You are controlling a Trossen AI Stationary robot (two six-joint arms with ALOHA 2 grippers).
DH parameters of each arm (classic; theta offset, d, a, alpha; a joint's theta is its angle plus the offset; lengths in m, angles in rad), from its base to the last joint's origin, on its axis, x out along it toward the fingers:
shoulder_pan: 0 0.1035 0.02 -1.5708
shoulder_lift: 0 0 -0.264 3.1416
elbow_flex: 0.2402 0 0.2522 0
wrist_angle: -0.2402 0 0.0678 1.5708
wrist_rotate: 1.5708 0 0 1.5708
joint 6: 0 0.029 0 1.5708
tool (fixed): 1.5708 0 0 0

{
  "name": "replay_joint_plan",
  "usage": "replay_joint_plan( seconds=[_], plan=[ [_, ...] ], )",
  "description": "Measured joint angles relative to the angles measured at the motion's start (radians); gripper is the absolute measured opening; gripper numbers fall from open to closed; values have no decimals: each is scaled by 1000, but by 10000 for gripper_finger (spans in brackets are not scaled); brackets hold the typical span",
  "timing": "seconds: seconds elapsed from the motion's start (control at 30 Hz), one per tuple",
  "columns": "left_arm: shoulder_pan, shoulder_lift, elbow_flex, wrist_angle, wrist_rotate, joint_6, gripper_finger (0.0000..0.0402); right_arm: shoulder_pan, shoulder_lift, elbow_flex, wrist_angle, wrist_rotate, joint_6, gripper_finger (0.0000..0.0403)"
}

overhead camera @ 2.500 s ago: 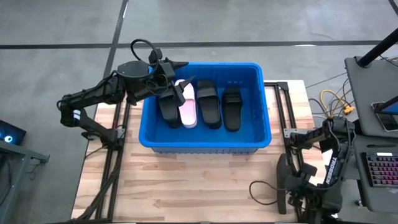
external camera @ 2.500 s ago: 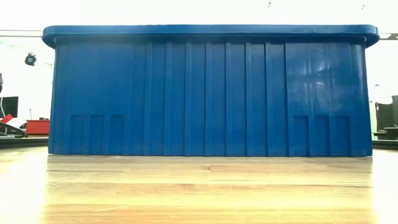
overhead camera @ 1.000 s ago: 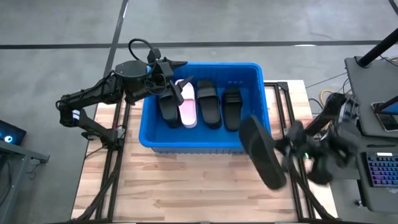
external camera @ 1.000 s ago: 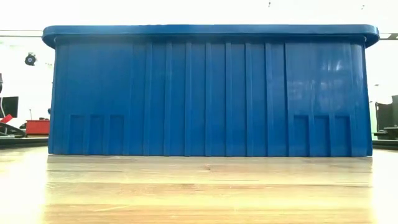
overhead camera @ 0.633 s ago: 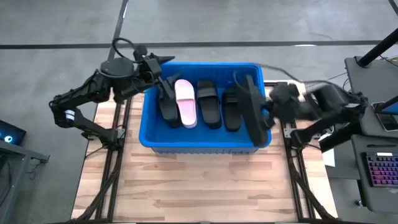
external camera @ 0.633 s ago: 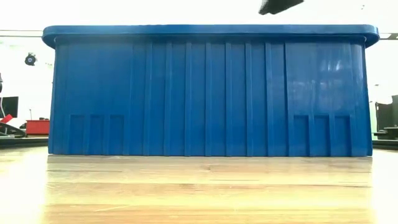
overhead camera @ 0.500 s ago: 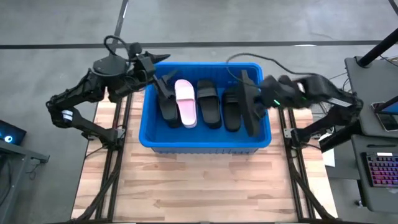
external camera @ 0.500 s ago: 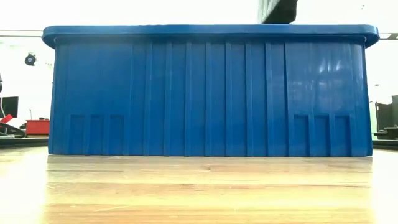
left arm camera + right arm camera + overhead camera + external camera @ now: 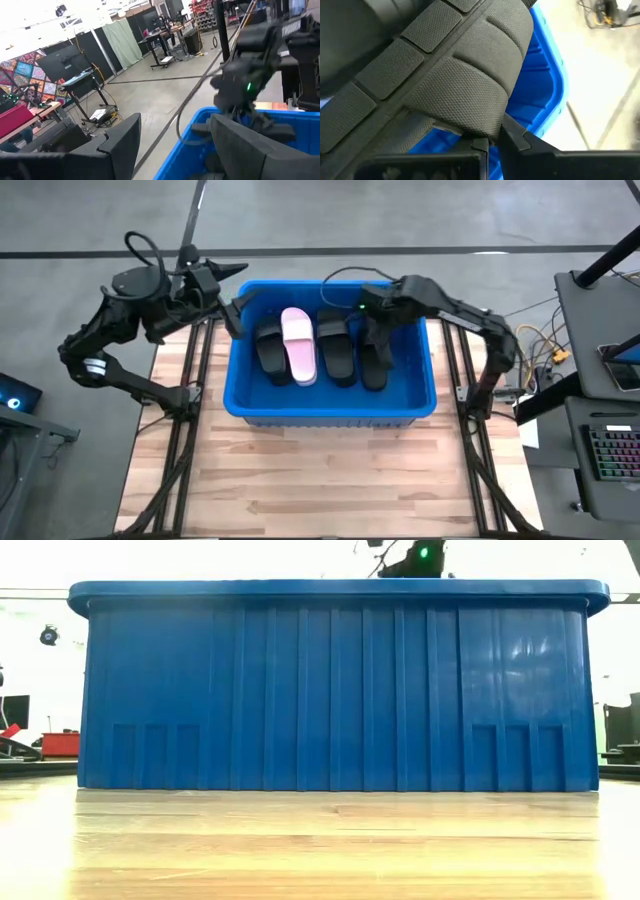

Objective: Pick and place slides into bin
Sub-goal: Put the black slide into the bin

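Right claw (image 9: 374,330) clamped on black foam slide (image 9: 373,350), long axis top-to-bottom, low inside big blue ribbed plastic bin (image 9: 430,395), right of centre. Left claw (image 9: 232,315) apart, empty, at bin's upper-left rim.

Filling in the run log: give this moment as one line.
right gripper: shut on black foam slide, inside blue plastic bin | left gripper: open, at bin's left rim | pink slide binned

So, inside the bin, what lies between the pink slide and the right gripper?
In the high view, one black slide lies between the pink slide and the right gripper, on the floor of the blue bin.
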Motion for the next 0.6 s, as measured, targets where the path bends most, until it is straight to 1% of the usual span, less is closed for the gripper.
replay_joint_plan(
  seconds=[0.2,0.37,0.6],
  plan=[
    [0,-18,0,-1,0,0,223,-7,71,-23,-1,22,-32,9],
    [0,-28,0,-1,0,26,223,-9,65,-77,-3,61,-39,9],
    [0,-32,0,-1,-2,35,223,-15,57,-177,0,62,-34,9]
  ],
)
